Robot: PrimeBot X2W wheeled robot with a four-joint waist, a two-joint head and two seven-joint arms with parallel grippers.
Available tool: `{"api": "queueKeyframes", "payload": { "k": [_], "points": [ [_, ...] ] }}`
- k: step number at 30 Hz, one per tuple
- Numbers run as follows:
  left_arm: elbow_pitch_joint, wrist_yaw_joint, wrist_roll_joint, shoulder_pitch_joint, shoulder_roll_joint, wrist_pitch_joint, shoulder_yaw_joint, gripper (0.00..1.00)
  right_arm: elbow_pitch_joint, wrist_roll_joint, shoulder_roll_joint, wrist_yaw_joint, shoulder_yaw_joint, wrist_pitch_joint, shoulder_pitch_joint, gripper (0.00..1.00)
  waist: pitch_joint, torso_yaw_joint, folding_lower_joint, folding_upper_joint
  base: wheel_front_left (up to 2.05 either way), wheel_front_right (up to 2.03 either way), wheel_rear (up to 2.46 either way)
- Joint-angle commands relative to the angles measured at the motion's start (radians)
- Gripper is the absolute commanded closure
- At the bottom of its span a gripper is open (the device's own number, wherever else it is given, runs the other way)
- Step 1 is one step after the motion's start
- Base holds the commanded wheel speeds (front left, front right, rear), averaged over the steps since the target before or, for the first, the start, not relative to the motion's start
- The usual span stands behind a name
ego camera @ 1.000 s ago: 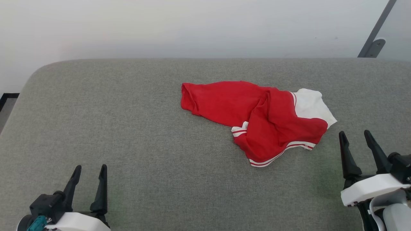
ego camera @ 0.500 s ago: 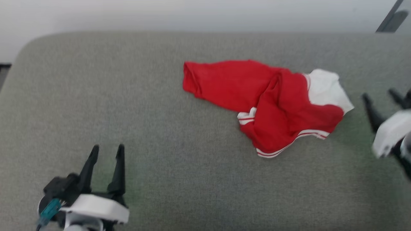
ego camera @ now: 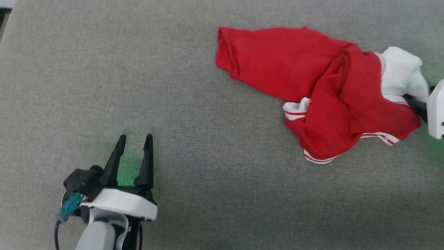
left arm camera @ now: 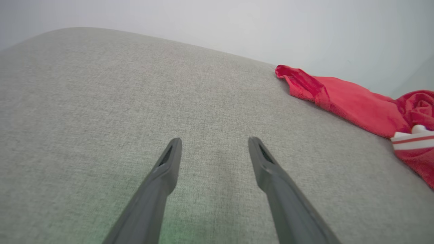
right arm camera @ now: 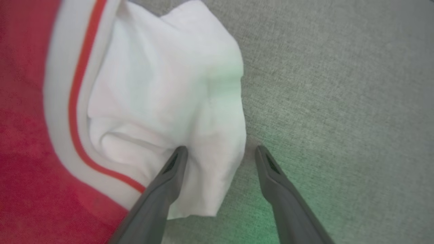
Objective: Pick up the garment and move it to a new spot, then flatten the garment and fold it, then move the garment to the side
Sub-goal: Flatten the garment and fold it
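Red and white, crumpled on the grey cushion (ego camera: 173, 86): got the garment (ego camera: 312, 80) right at the tips of the right end effector (right arm camera: 220, 149). Spread wide there, gripping nothing, one finger over the white sleeve (right arm camera: 162, 84), the other over bare cushion. Same for the left end effector (ego camera: 133, 139): wide open, empty, garment well off ahead and to its right

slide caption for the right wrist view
Open right pincer poised at the white sleeve of the red shirt, on grey upholstery.

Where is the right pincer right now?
At the head view's right edge, the right pincer stands open at the white sleeve of the red shirt: one finger over white cloth, the other over the grey fabric surface.
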Motion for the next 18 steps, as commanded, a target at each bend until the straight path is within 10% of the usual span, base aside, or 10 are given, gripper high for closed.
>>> {"api": "queueKeyframes", "payload": {
  "k": [1, 6, 8, 18],
  "points": [
    [0.002, -0.002, -0.013, -0.027, -0.005, -0.005, -0.005, 0.0, 0.004, 0.04, -0.014, 0.0, 0.051, 0.053, -0.003, 0.0, 0.034, 0.02, 0.0, 0.0, 0.0, 0.0, 0.0],
    [0.015, -0.002, -0.018, -0.052, -0.006, -0.005, -0.009, 0.0, -0.01, 0.147, -0.022, 0.002, 0.139, 0.154, 0.009, 0.11, 0.056, 0.021, 0.0, 0.0, 0.0, 0.0, 0.0],
    [0.018, -0.002, -0.021, -0.061, -0.006, -0.005, -0.011, 0.0, -0.019, 0.16, -0.033, 0.002, 0.153, 0.142, -0.005, 1.0, 0.061, 0.015, 0.0, 0.0, 0.0, 0.0, 0.0],
    [0.02, -0.002, -0.022, -0.064, 0.008, -0.005, -0.013, 0.0, 0.04, 0.211, -0.13, -0.002, 0.017, -0.09, -0.026, 1.0, 0.042, -0.028, 0.0, 0.0, 0.0, 0.0, 0.0]
  ]
}}
